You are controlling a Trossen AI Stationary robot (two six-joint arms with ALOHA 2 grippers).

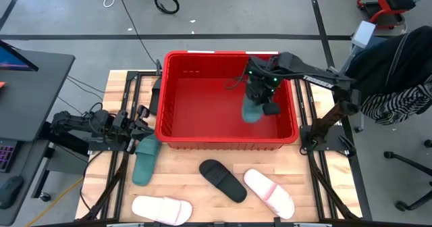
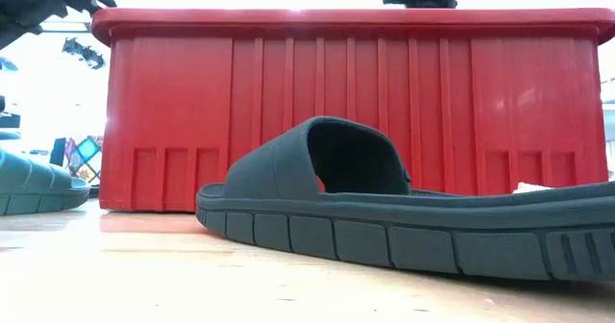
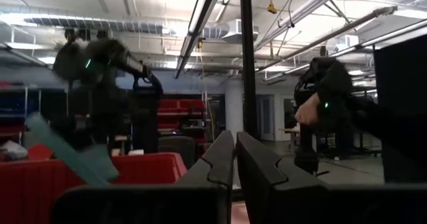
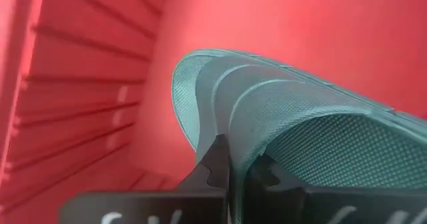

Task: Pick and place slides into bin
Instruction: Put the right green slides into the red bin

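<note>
Slides are split between bin and table: your right gripper has one teal slide pinched by its strap edge, hanging over the right part of the bin. In the right wrist view the fingers are pressed tight on that strap, with the slide's toe pointing toward the red floor. You can't tell from the frames whether the slide touches the floor.

On the table in front of the bin you have four more. The second teal slide lies at the bin's front left corner, just beside the wall. A black slide lies in the middle, clear of the bin; in the low view it fills the foreground before the red wall. Two pale slides lie nearest the front edge, one on the left, one on the right just beside the black one.

Your left gripper waits beside the bin's left wall, its fingers pressed together on nothing.
</note>
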